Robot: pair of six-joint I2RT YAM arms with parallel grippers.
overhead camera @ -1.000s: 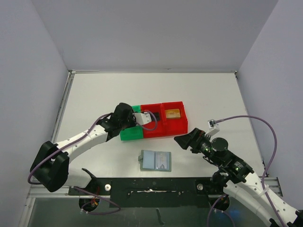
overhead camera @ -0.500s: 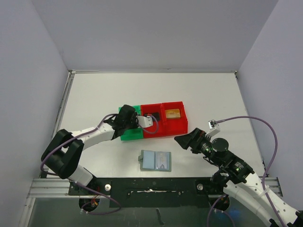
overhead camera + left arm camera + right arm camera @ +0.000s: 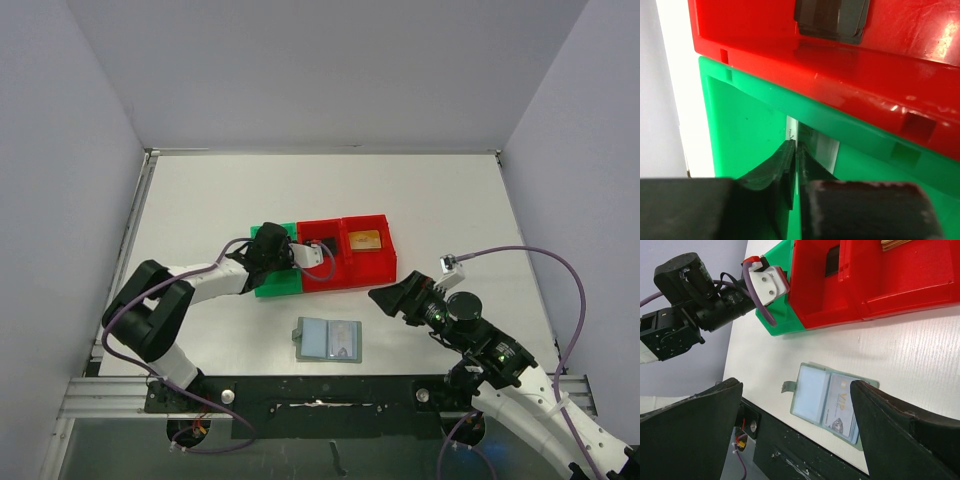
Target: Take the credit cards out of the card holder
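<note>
The card holder (image 3: 328, 340) lies open on the table near the front edge, also in the right wrist view (image 3: 832, 400). A pale credit card with "VIP" printing (image 3: 842, 407) sits in its right pocket; the left panel looks blank. My left gripper (image 3: 272, 262) points down into the green bin (image 3: 277, 282), shut on a thin white credit card (image 3: 812, 142) standing on edge inside it. My right gripper (image 3: 385, 297) is open and empty, hovering right of the holder; its fingers frame the holder in its own view (image 3: 796, 384).
Two joined red bins (image 3: 345, 272) stand right of the green one. The right bin holds a gold-brown card (image 3: 365, 238); the left one holds a dark object (image 3: 830, 17). The black mounting rail (image 3: 320, 392) runs along the front edge.
The left arm has folded, its elbow drawing toward the wrist, and the gripper has shifted slightly right and down into the green bin. The right arm and the holder have not moved.
</note>
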